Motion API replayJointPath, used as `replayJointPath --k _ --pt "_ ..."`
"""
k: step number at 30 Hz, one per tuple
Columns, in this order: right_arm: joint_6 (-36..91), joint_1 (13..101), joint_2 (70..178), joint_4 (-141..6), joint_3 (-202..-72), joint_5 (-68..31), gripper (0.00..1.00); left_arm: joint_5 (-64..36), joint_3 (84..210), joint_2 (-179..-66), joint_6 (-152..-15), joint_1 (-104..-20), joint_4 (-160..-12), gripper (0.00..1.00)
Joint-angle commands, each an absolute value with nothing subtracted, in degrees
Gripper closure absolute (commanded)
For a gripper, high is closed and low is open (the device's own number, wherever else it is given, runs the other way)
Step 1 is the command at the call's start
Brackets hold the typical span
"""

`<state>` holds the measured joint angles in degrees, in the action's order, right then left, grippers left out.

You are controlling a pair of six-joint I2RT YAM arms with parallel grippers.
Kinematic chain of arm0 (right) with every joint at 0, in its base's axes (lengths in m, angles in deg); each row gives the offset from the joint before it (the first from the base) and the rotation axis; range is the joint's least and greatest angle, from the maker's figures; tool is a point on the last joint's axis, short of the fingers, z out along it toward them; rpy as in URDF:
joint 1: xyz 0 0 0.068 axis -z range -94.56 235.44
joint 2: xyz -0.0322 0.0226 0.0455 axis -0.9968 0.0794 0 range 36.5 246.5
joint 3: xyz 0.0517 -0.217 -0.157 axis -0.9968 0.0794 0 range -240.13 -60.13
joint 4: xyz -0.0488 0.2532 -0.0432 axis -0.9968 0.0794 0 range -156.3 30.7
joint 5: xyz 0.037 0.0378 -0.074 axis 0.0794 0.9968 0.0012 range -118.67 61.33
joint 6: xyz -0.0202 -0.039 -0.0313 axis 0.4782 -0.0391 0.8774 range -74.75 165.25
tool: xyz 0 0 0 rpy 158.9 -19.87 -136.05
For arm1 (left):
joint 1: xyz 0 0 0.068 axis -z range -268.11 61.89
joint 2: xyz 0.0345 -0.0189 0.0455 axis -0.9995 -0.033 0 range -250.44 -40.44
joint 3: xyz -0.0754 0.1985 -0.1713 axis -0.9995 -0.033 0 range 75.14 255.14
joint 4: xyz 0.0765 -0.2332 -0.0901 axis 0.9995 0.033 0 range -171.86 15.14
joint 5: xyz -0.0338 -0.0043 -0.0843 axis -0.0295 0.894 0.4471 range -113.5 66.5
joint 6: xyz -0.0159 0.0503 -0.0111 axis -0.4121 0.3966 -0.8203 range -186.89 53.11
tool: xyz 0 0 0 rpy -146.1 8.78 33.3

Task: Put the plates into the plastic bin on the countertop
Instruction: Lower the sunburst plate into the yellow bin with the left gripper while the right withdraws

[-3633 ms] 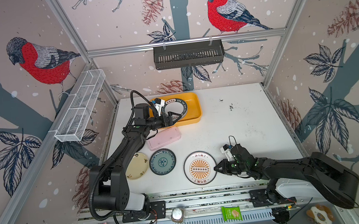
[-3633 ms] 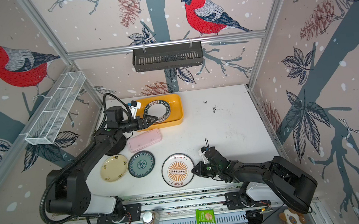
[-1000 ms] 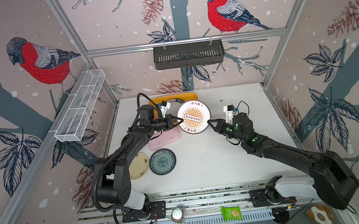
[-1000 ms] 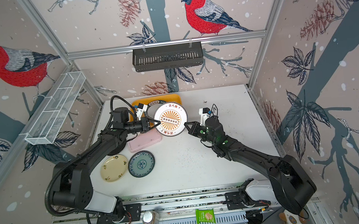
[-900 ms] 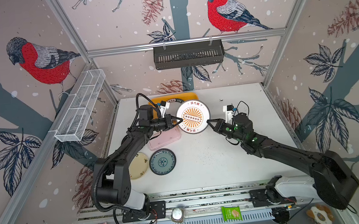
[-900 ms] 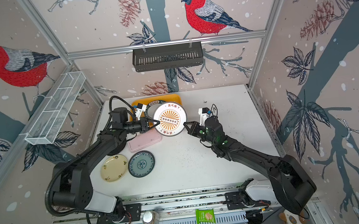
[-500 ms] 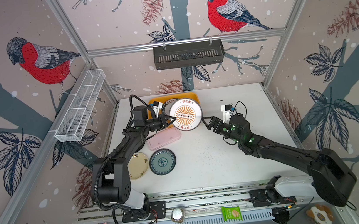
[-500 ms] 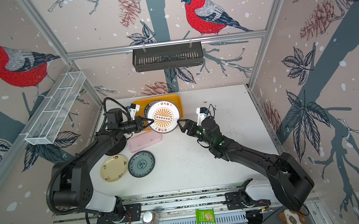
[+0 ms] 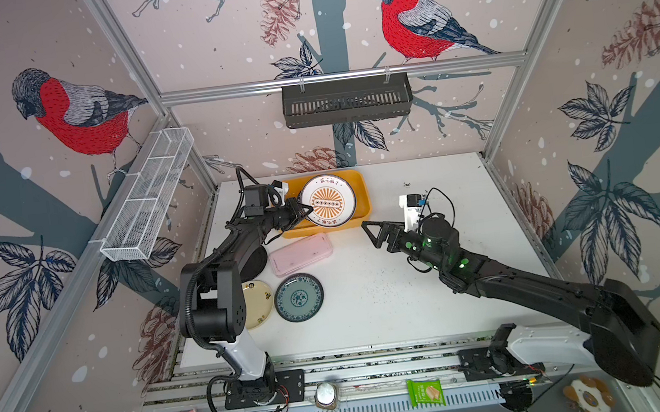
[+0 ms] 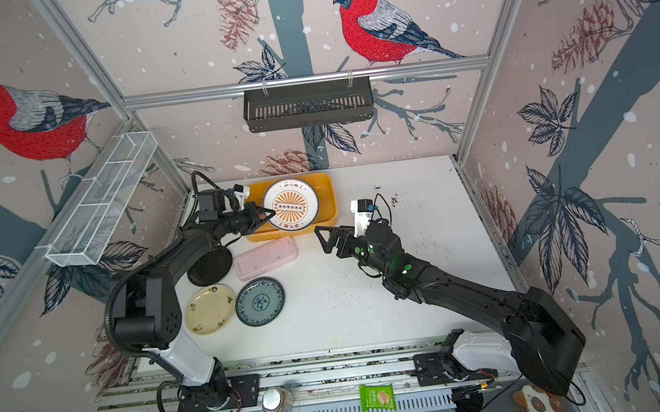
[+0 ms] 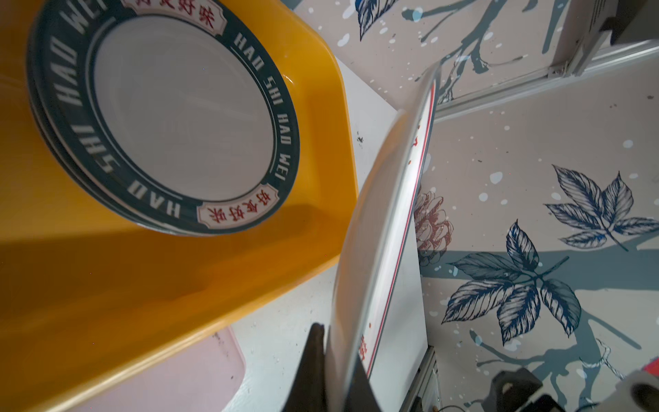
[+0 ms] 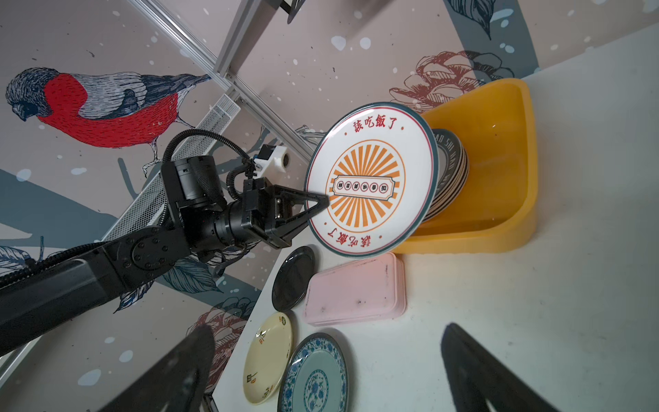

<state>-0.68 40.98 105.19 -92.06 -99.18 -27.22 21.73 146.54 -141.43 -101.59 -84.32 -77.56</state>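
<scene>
Left gripper [image 9: 305, 214]: clamped on the rim of the sunburst plate [image 9: 328, 203], a one-edge pinch. In the left wrist view my fingers [image 11: 315, 371] reach only the plate's lip.

Plate: in the air, tilted, over the bin [image 9: 362, 195]. Its near edge overhangs the bin's front wall toward the pink box [image 9: 301, 254].

Stack [image 11: 178, 117]: green-rimmed plates lying in the bin, beneath my plate.

Right gripper [image 9: 371, 234]: jaws spread wide, empty, well apart from the plate, above the countertop [image 9: 413, 298].

Hazard 1: thin grip, long lever. I judge the plate may pivot or slip if I swing sharply.

Hazard 2: letting go here would, I think, land the near edge on the wall and tip the plate out onto the box.

Hazard 3: lowered while tilted, it may knock the stack or end up propped, not flat.

Outside the bin: teal plate [image 9: 299, 297], cream plate [image 9: 259, 304], black plate [image 10: 209, 265].
</scene>
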Motion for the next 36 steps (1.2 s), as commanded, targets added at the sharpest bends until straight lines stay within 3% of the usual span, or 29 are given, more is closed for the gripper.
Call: replayJointPath --k 1,16,29,36 --pt "1.88 40.80 102.87 -90.96 -97.87 -30.28 0.00 18.42 153.15 -145.55 -101.73 -84.76 -73.29 1.00" --pt "2.95 40.88 90.13 -89.72 -90.07 -37.77 0.00 14.25 176.79 -165.69 -101.47 -86.33 -61.62 1.00" --pt "2.03 41.73 90.11 -90.01 -89.05 -38.69 0.00 14.87 178.83 -170.09 -101.74 -86.35 -60.57 1.00" --pt "0.88 42.29 90.20 -90.73 -88.22 -39.03 0.00 14.85 177.05 -169.06 -100.89 -86.14 -60.56 0.94"
